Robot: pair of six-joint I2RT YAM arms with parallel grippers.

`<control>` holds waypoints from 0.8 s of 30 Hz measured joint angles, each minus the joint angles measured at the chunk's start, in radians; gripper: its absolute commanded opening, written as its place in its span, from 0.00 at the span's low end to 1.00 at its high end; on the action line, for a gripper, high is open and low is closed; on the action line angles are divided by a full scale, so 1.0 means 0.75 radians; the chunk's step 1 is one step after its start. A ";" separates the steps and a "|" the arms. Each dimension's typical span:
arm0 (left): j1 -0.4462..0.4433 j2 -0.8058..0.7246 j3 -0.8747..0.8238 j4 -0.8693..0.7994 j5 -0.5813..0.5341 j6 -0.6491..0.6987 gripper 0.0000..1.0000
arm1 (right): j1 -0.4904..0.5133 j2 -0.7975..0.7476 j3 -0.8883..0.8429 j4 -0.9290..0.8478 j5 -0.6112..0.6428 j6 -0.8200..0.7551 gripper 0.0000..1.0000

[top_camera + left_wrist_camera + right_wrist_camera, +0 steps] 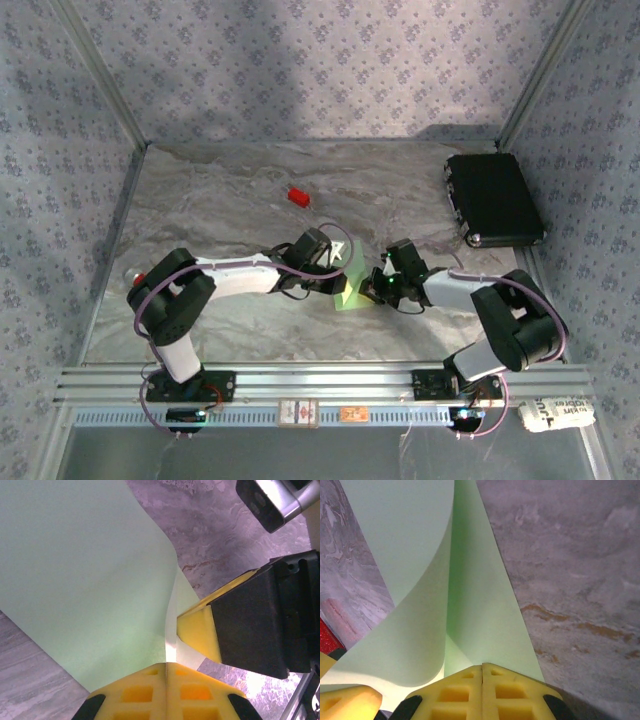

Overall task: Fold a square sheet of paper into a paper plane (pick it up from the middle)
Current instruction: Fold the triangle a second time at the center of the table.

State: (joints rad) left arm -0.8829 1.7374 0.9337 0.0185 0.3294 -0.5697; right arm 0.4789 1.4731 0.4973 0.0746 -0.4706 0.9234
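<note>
- The left gripper (338, 278), black with yellow foam pads, sits at the end of its white forearm. It points toward 3 o'clock, near the middle of the grey marble-patterned table (200, 220).
- In the left wrist view its pads (140, 695) press together with no gap, and a thin edge of paper is pinched in the seam between them.
- A small red block (298, 196) lies flat on the table at about 11 o'clock from the left gripper, well apart from it.
- The pale-green sheet of thin paper (355, 292) is between the two grippers, at about 5 o'clock from the table's centre. It is lifted and bent rather than flat. The wrist views show one layer curling over another, with a straight crease running up from the pinch.
- The right gripper (383, 288) points toward 9 o'clock, just beside the left gripper.
- In the right wrist view its pads (455, 695) are closed tight on the sheet's lower edge.
- A flat black rectangular case (493, 198) lies at about 2 o'clock on the table, near the far right corner and well apart from both arms.
</note>
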 measured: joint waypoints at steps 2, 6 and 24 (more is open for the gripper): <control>0.007 0.015 0.001 -0.007 0.000 0.012 0.00 | 0.003 0.003 0.013 -0.021 0.010 -0.010 0.05; 0.020 0.050 0.020 -0.045 -0.005 0.042 0.00 | 0.006 0.004 0.018 -0.026 0.015 -0.020 0.05; 0.028 0.120 0.136 -0.179 -0.096 0.161 0.00 | 0.006 0.018 0.031 -0.026 0.010 -0.031 0.05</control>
State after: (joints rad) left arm -0.8619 1.8275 1.0359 -0.1154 0.2573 -0.4492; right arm 0.4831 1.4868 0.5201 0.0551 -0.4629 0.9005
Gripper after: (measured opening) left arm 0.045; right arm 0.052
